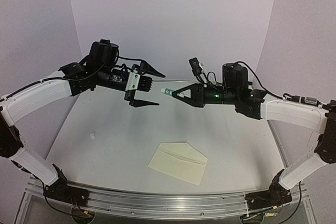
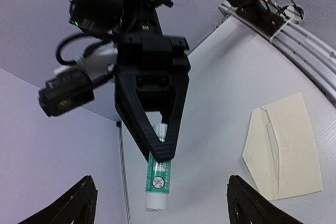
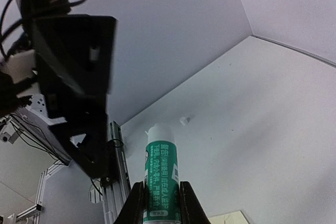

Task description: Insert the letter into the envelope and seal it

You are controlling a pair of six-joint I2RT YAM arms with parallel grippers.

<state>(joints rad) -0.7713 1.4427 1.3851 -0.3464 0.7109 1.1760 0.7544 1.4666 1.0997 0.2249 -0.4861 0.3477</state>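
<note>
Right gripper [image 1: 174, 93] is clamped on a green-and-white glue stick [image 1: 166, 92], which it holds in the air at the middle of the overhead frame. The right wrist view shows both fingers [image 3: 137, 205] pressed against the lower part of the tube [image 3: 160, 166], at the bottom centre of that frame. The white end of the tube points up and away from the camera.

The left gripper [image 1: 160, 88] faces it from the left of the overhead view with its jaws wide apart and nothing between them. One finger is above and one below the level of the stick's white tip. That tip sits just at the mouth of the gap and touches neither finger as far as the views show. In the left wrist view the two dark fingertips [image 2: 79, 205] stand in the bottom corners. The stick [image 2: 157, 182] hangs between them in the lower centre, gripped by the right gripper [image 2: 163, 153] that reaches down from the top.

The envelope [image 1: 178, 162] lies flat on the white table [image 1: 105, 145] in the lower centre of the overhead frame, well below both grippers and touched by neither. It lies with its triangular flap side up [image 2: 286, 150]. I cannot tell whether the flap is stuck down. A small white speck [image 1: 93, 136] lies on the table to the left.
</note>
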